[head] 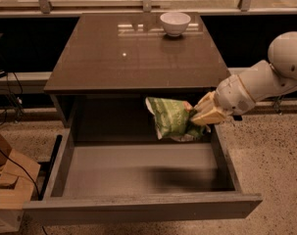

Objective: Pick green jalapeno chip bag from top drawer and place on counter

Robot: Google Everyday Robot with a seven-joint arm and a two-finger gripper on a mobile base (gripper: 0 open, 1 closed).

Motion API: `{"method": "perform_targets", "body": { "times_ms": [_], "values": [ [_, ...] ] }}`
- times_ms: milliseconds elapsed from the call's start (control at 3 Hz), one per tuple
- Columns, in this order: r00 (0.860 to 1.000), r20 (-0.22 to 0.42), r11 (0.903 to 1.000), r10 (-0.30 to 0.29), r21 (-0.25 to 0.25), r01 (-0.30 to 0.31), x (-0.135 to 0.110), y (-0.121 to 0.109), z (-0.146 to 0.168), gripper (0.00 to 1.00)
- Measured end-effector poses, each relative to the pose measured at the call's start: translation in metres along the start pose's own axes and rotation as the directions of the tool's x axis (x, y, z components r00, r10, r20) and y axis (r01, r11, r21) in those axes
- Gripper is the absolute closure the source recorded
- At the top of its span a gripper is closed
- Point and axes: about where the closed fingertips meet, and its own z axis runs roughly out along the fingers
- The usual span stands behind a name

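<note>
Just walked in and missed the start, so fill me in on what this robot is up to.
The robot's gripper is at the right side of the open top drawer, with its jaws shut on the green jalapeno chip bag. The bag hangs in the air above the drawer's floor, just below the front edge of the counter. It has not yet been set on the counter, where a white bowl sits near the back. The drawer looks empty otherwise.
</note>
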Motion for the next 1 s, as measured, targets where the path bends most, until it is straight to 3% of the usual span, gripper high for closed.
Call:
{"method": "perform_targets", "body": {
  "times_ms": [333, 667, 1000],
  "values": [
    [0.988, -0.019, 0.9809, -0.153, 0.119, 0.154, -0.08, -0.044, -0.032, 1.0],
    [0.958, -0.073, 0.9454, -0.278, 0.155, 0.287, -0.146, -0.082, -0.026, 1.0],
    [0.942, -0.132, 0.9336, -0.31, 0.146, 0.327, -0.181, -0.141, 0.026, 0.74]
  ]
}}
